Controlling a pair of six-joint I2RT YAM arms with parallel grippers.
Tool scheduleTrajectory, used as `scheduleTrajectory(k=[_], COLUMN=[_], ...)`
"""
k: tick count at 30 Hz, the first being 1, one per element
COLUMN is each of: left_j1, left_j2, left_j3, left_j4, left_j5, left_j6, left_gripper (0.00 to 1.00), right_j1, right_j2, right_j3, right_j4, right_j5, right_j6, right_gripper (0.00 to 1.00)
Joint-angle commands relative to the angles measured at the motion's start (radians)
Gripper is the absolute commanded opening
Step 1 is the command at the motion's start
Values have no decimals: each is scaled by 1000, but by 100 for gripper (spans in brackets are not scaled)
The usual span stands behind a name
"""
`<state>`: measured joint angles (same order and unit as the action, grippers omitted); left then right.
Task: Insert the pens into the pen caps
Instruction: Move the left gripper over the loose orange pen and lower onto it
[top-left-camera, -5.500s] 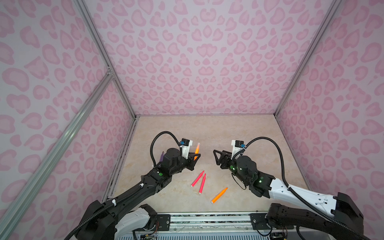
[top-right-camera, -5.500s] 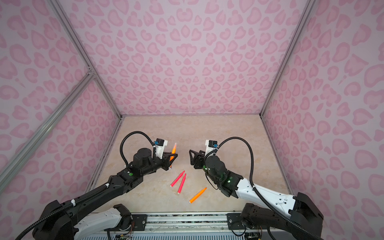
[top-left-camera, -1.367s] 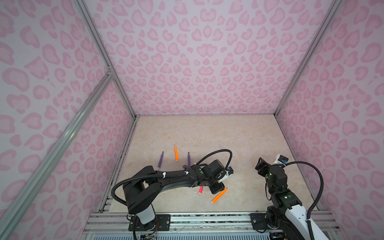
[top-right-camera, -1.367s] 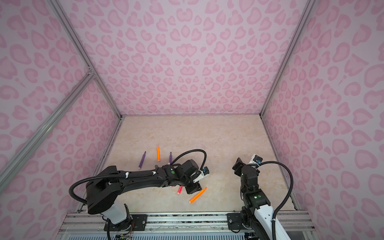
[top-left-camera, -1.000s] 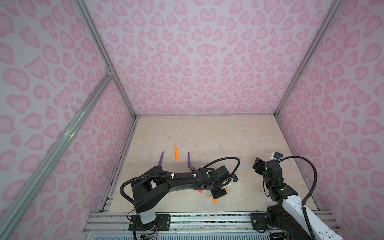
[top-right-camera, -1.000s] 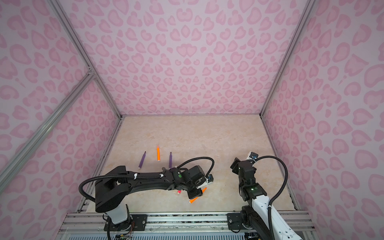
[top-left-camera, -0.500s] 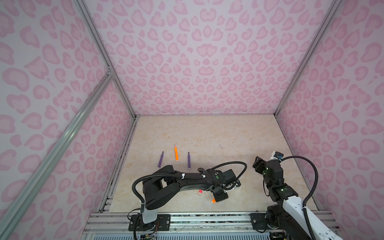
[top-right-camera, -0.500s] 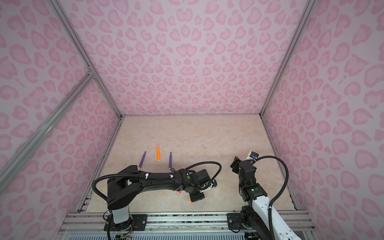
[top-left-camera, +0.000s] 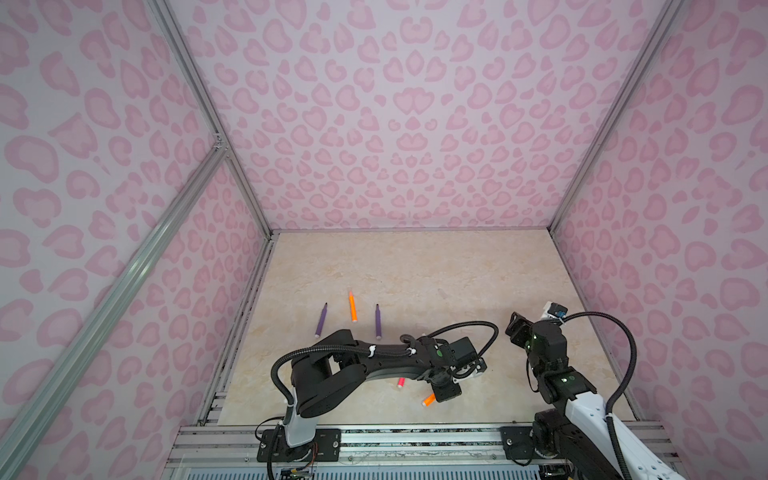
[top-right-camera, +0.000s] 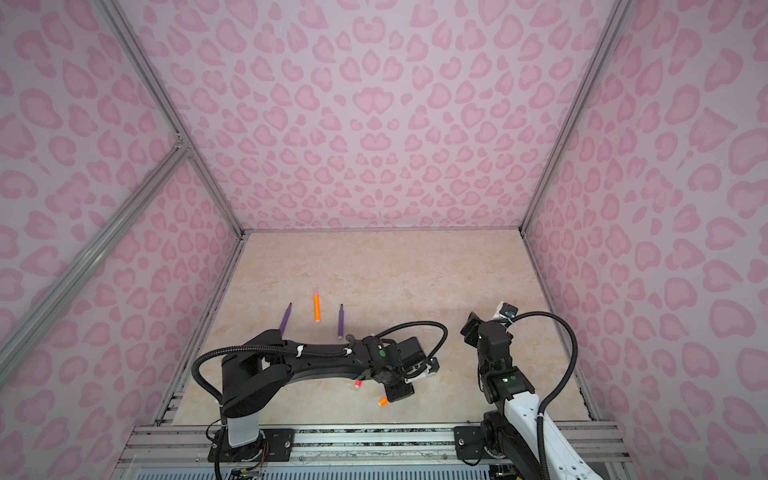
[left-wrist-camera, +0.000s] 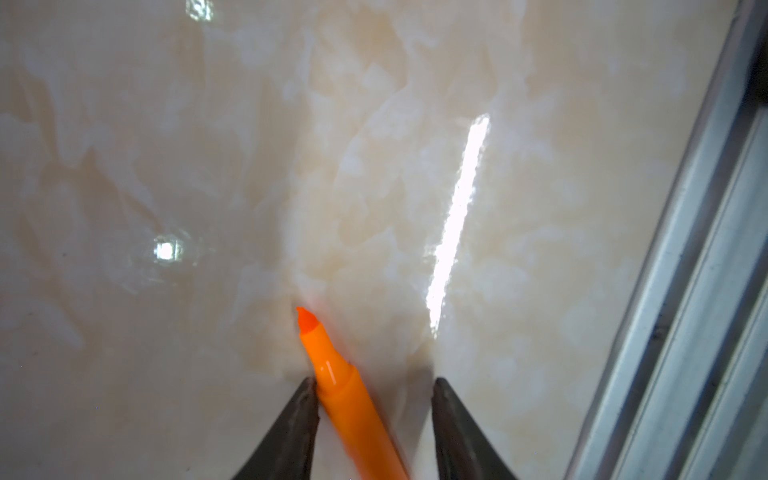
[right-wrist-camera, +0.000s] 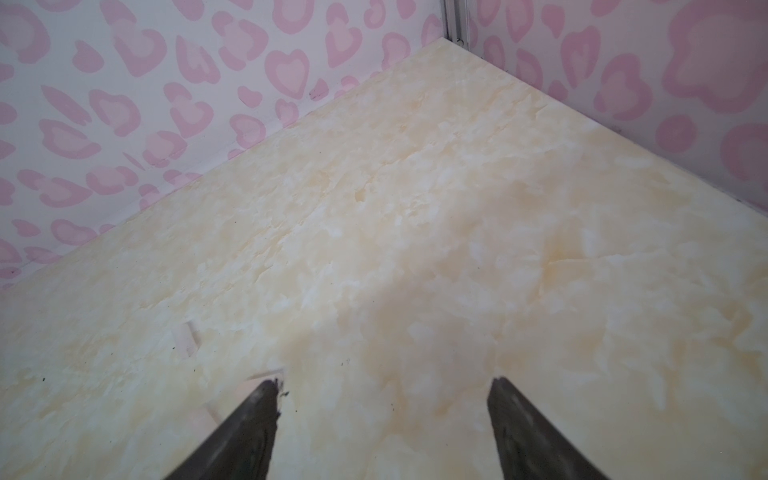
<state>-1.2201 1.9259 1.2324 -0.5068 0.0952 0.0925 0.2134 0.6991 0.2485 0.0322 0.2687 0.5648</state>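
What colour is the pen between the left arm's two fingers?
Bright orange. The slim plastic marker pen shows best in the left wrist view.

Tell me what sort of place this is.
Probably a robot test booth: left arm and right arm bolted to an aluminium rail, pink heart-print panels boxing in a marble-look tabletop, marker pens laid out.

two overhead views, two wrist close-ups
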Motion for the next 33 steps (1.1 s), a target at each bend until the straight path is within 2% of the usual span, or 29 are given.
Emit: scheduleTrajectory(k=[1,7,20,23,28,29,33], left_j1=[-1,0,0,1,0,-1,-2], left_j2=[-20,-43,-7,-4,6,8,17], left_j3=[-23,-37,-22,-19,-15,-12,-6], left_j4=[-127,-151,-160,-160,-163,-165,-169], left_j5=[11,-10,19,20,11,10,-13], left_j6=[-26,-48,-46,-46,-48,-48,-50], left_gripper=[46,41,43,37,37,32,30], right_j1=[0,1,0,-1,0,0,-1], right_j2=[-1,-4,-13,-15,-15,-15,-16], right_j3=[-8,-6,-10,-12,-12,-12,-12], right_j4=[6,5,1,0,0,0,-1], right_j5=[1,3,1,1,1,1,0], right_j6=[-2,-2,-2,-1,-1,-1,-2], right_gripper=[81,81,81,81,81,81,81])
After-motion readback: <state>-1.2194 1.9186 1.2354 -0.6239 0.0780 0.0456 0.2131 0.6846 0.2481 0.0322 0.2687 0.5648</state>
